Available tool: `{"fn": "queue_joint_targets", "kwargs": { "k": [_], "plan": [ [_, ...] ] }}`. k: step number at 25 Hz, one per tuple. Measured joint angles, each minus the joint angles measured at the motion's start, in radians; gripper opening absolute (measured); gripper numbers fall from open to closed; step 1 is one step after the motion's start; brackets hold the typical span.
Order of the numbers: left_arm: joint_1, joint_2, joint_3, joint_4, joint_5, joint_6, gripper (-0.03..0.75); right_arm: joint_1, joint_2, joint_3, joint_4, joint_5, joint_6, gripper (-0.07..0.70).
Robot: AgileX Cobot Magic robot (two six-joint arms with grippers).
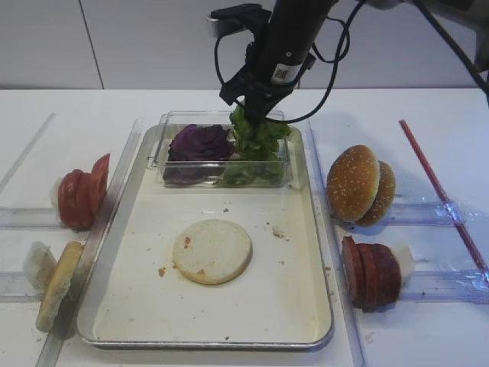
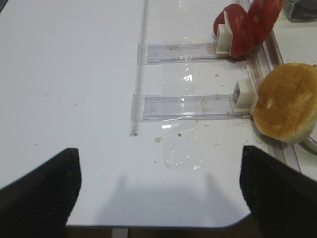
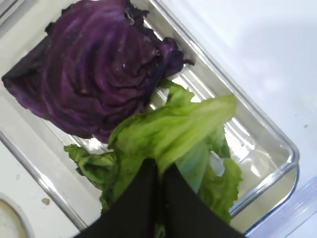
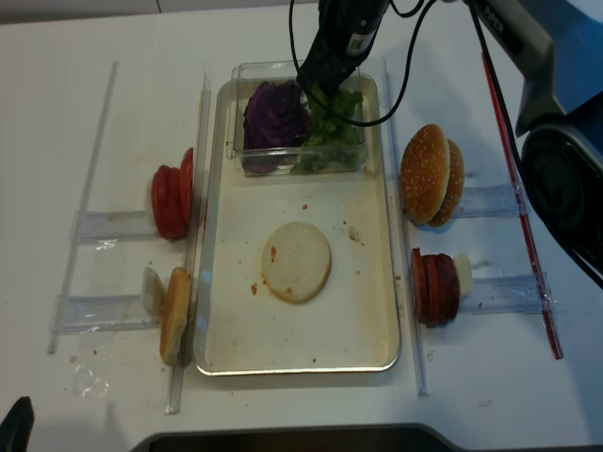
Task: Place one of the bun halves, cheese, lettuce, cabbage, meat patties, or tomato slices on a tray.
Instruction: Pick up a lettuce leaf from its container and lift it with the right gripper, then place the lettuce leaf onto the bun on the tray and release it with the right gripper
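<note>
The right gripper was just above the clear plastic box at the far end of the tray, its jaws closed on a leaf of the lettuce. In the right wrist view the two dark fingers met at a narrow seam, and the pale green rib of the leaf ran up out of that seam, so the leaf was pinched between them and not merely touched. More lettuce lay loose under the fingers, inside the box. The cabbage sat in the same box, just beside the lettuce on the left side of it, touching the leaves but outside the jaws.

On the tray's cream base, nearer than the box, lay one pale flat bun half, cut face up, with crumbs around it. The other things stood on the desk outside the tray. To the left of the tray were the tomato slices and, nearer the front, another bun half on edge. To the right of the tray were two sesame bun halves on edge and, nearer the front, the meat patties.

The left gripper hung over bare desk well to the left of the tray, its jaws spread wide with nothing between them.
</note>
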Motion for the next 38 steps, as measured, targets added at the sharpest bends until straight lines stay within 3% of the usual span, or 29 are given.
{"fn": "queue_joint_targets", "kwargs": {
  "k": [22,31,38],
  "plan": [
    [0.0,0.0,0.0,0.0,0.0,0.0,0.598,0.008,-0.219,0.008,-0.003,0.013,0.065,0.049],
    [0.0,0.0,0.0,-0.002,0.0,0.0,0.598,0.008,-0.383,0.283,0.091,0.013,0.066,0.048],
    [0.0,0.0,0.0,-0.002,0.0,0.0,0.6,0.051,-0.523,0.484,0.151,0.011,0.004,0.048]
  ]
}}
